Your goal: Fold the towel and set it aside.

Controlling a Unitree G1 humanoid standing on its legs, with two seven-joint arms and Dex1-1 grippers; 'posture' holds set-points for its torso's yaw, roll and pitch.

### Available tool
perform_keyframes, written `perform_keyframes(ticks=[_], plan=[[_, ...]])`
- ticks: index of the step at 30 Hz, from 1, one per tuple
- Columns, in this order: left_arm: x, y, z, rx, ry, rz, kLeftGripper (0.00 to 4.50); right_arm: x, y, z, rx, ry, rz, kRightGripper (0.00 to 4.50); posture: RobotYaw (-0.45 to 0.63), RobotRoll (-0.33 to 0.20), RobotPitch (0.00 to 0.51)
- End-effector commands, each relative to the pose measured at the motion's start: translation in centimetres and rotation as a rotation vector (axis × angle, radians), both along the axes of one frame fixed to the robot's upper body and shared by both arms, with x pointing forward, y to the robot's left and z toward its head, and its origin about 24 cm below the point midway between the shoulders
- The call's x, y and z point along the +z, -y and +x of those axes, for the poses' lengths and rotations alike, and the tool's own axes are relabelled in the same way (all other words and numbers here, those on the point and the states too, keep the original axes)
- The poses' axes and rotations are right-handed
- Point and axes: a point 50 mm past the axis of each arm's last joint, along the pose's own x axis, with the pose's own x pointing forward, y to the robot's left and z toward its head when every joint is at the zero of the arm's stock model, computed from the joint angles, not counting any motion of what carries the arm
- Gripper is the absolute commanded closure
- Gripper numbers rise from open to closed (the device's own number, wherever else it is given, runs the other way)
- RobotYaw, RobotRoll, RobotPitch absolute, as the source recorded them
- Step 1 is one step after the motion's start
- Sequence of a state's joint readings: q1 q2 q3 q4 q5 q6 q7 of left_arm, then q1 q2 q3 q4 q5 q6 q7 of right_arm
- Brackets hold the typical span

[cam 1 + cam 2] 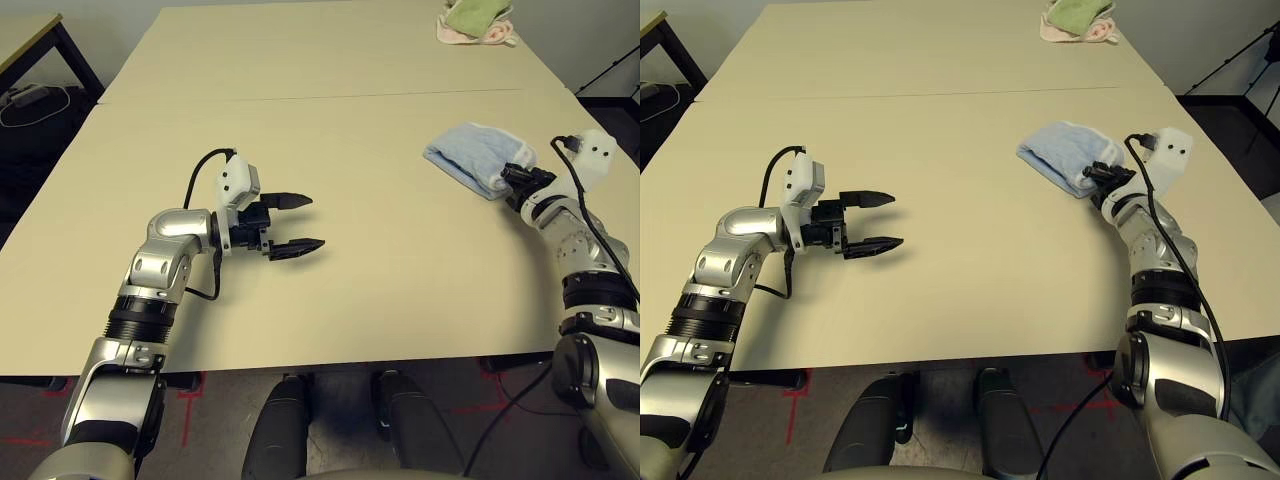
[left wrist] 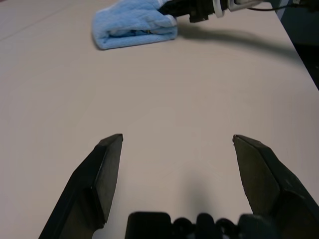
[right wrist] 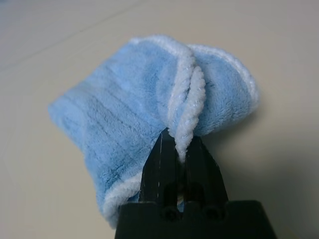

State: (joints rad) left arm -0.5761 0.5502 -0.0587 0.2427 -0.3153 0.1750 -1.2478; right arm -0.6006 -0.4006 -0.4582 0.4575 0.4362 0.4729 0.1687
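Right gripper (image 3: 180, 149) pinches the folded towel's (image 1: 470, 155) white edge; left gripper (image 1: 297, 222) gapes empty; cloth pile (image 1: 477, 20) lies far off.

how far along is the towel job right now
Folding looks done: the towel is a compact bundle on the table. In hand: the right gripper pinches its white edging at the robot's right. Left: letting go. The left gripper is open, well apart from it.

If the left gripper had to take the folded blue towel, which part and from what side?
Probably the rolled fold edge of the towel, coming from the robot's left. That thick edge faces the open left gripper across bare table, while the right gripper is shut on the white-edged corner at the opposite end.
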Motion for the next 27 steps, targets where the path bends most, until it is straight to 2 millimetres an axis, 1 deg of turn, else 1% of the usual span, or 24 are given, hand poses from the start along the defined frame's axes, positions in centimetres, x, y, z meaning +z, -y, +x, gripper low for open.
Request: perform_keyframes(ticks=[1,5,8,13,21,27], plan=[[-0.3,0.1,-0.2,-0.011,-0.008,0.013,0.0,-0.5,0.2,-1.8,-0.033,-0.029,0.037,4.49,0.01,0.0,0.128],[-0.3,0.1,0.0,-0.012,-0.008,0.015,0.0,-0.9,-0.3,-3.1,-0.042,-0.05,0.056,4.49,0.0,0.0,0.126],[-0.2,0.3,0.2,-0.015,-0.006,0.013,0.0,-1.1,-0.8,-3.4,-0.056,-0.057,0.09,4.49,-0.01,0.0,0.126],[-0.2,0.4,0.3,-0.017,-0.003,0.01,0.0,-1.0,-1.7,-2.6,-0.112,-0.037,0.178,4.49,0.0,0.0,0.122],[-0.3,0.2,0.0,-0.005,-0.004,0.006,0.0,-0.6,-2.3,-1.2,-0.193,-0.01,0.333,4.49,0.01,0.0,0.119],[-0.4,0.1,-0.1,-0.001,-0.003,0.007,0.0,-0.9,-3.1,-0.4,-0.157,-0.037,0.333,4.49,0.02,0.0,0.116]])
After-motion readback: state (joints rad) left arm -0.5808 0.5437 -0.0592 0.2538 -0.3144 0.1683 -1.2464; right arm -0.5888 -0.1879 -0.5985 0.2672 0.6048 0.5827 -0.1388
